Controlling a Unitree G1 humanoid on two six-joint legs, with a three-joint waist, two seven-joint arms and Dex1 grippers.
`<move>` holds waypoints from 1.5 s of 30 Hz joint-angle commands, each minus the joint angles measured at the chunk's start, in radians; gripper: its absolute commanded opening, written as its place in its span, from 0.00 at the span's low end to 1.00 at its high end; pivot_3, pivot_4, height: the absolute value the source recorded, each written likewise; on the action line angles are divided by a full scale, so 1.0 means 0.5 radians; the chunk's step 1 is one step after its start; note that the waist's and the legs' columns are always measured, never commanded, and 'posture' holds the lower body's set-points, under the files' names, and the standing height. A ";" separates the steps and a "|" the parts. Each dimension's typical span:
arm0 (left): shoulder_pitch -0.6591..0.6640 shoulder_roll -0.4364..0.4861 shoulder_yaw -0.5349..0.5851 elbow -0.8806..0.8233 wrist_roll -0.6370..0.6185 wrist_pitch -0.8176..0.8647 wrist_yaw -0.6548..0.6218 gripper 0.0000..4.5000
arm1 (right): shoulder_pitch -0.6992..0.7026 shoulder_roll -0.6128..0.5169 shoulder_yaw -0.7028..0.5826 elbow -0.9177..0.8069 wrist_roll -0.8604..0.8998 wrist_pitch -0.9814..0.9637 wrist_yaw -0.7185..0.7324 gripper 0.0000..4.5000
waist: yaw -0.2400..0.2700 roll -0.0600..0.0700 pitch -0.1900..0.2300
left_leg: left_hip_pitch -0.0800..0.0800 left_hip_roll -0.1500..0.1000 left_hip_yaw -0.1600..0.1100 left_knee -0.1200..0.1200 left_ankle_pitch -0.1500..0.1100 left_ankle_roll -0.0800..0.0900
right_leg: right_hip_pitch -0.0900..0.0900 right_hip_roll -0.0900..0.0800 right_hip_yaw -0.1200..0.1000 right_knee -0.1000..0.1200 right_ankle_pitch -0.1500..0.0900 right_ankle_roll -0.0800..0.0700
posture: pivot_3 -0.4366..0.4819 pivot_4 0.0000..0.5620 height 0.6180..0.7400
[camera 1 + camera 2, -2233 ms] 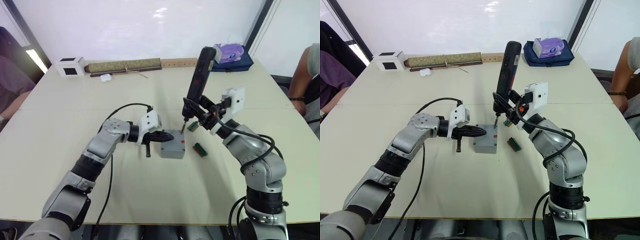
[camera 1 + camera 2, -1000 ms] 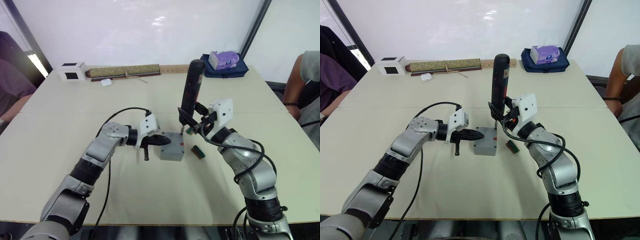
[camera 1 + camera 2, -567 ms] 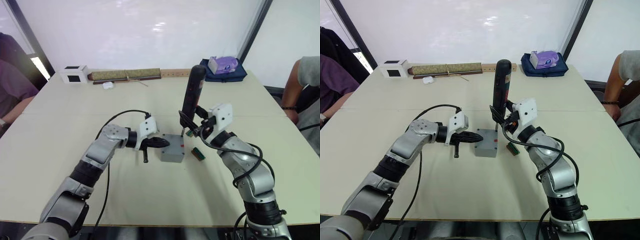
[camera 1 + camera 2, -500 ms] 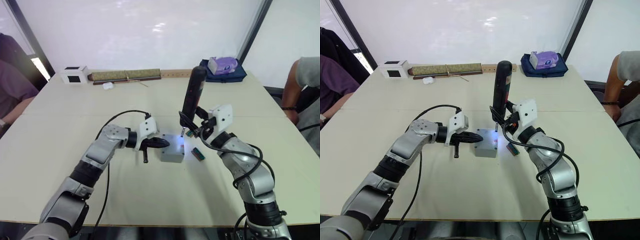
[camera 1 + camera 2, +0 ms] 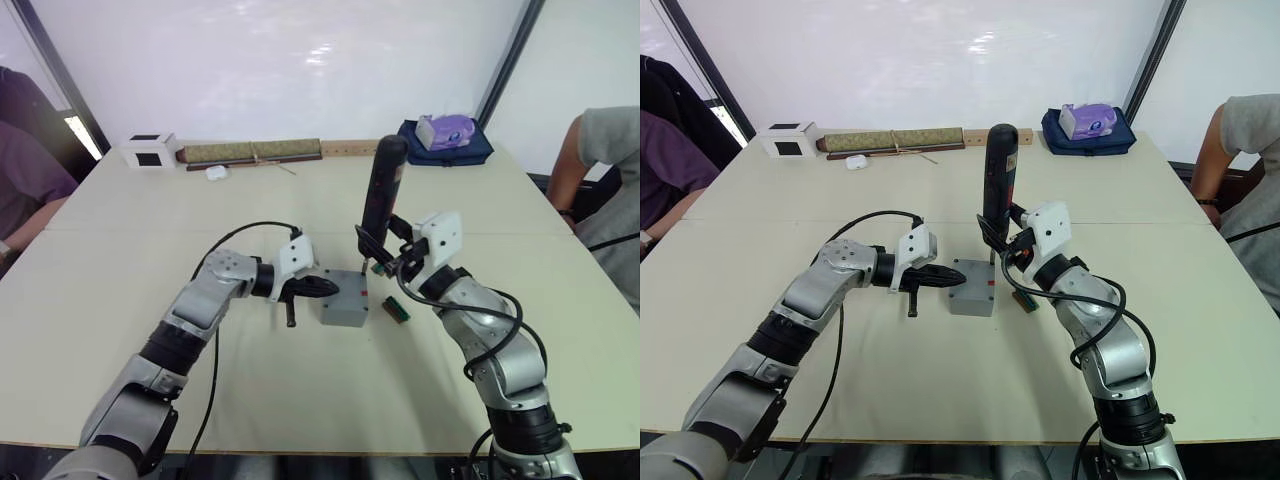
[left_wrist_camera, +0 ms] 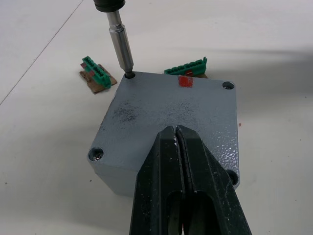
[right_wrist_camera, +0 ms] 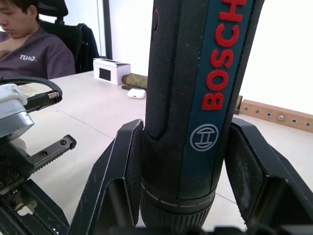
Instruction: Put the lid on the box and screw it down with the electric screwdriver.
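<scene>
The grey box (image 5: 343,312) stands mid-table with the lid (image 6: 146,112) sitting flush on it; a red mark shows near the lid's right edge. My left gripper (image 6: 176,131) is shut and empty, its tips resting on the lid's left part. The right gripper (image 7: 188,181) is shut on the electric screwdriver (image 5: 380,195), a black tool held nearly upright. Its silver bit (image 6: 121,46) stands in a corner screw hole of the lid. Screws show in two other corner holes.
Small green circuit boards (image 6: 95,73) (image 6: 188,68) lie just right of the box. At the far edge are a white cube (image 5: 147,150), a long roll (image 5: 250,150) and a blue bag (image 5: 445,135). One person (image 5: 600,150) sits at the right, another (image 5: 25,150) at the left.
The screwdriver has tipped more upright, with its bit at the lid's corner. A glow on the lid by the bit half a second ago is gone. My left gripper stays put.
</scene>
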 commanded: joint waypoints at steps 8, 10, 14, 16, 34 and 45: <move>0.029 -0.014 -0.037 0.007 0.041 0.031 0.006 0.00 | 0.044 -0.056 -0.026 0.164 0.006 0.147 0.052 0.40 | 0.003 0.002 0.001 | -0.005 0.001 -0.002 -0.003 0.000 0.000 | 0.002 -0.003 0.000 -0.015 0.000 0.000 | 0.48 0.27 1.00; 0.043 -0.020 -0.042 0.004 0.041 0.031 0.009 0.00 | -0.088 -0.077 -0.117 0.117 0.113 0.218 0.081 0.40 | 0.003 0.005 0.004 | -0.006 0.001 -0.002 -0.003 0.000 0.000 | 0.002 -0.006 0.000 -0.017 0.000 0.000 | 0.48 0.27 1.00; 0.060 -0.033 -0.037 0.005 0.032 0.043 0.019 0.00 | -0.369 -0.177 -0.296 -0.009 0.357 0.418 0.137 0.40 | 0.008 0.016 0.020 | -0.009 0.000 -0.001 -0.003 0.000 0.000 | 0.000 -0.014 -0.003 -0.018 0.001 -0.001 | 0.48 0.27 1.00; 0.068 -0.046 -0.017 0.007 0.018 0.054 0.033 0.00 | -0.576 -0.252 -0.452 -0.071 0.584 0.584 0.140 0.40 | 0.011 0.023 0.030 | -0.014 -0.003 -0.002 -0.003 0.000 0.000 | -0.004 -0.020 -0.006 -0.018 0.001 -0.001 | 0.48 0.27 1.00; 0.049 0.265 0.417 -0.582 -0.627 0.746 -0.149 0.00 | -1.022 -1.613 -0.573 1.000 1.053 2.166 0.195 0.40 | -0.001 0.045 0.077 | -0.085 -0.015 0.004 -0.003 0.000 0.001 | -0.073 -0.020 -0.009 -0.021 0.014 0.020 | 0.48 0.27 1.00; 0.166 0.307 0.297 -0.791 -0.598 0.753 -0.019 0.00 | -0.930 -1.707 0.198 1.451 0.565 1.797 0.806 0.40 | -0.009 0.055 0.092 | -0.085 -0.009 0.011 0.011 0.000 0.002 | -0.074 -0.002 0.003 -0.019 0.019 0.029 | 0.48 0.27 1.00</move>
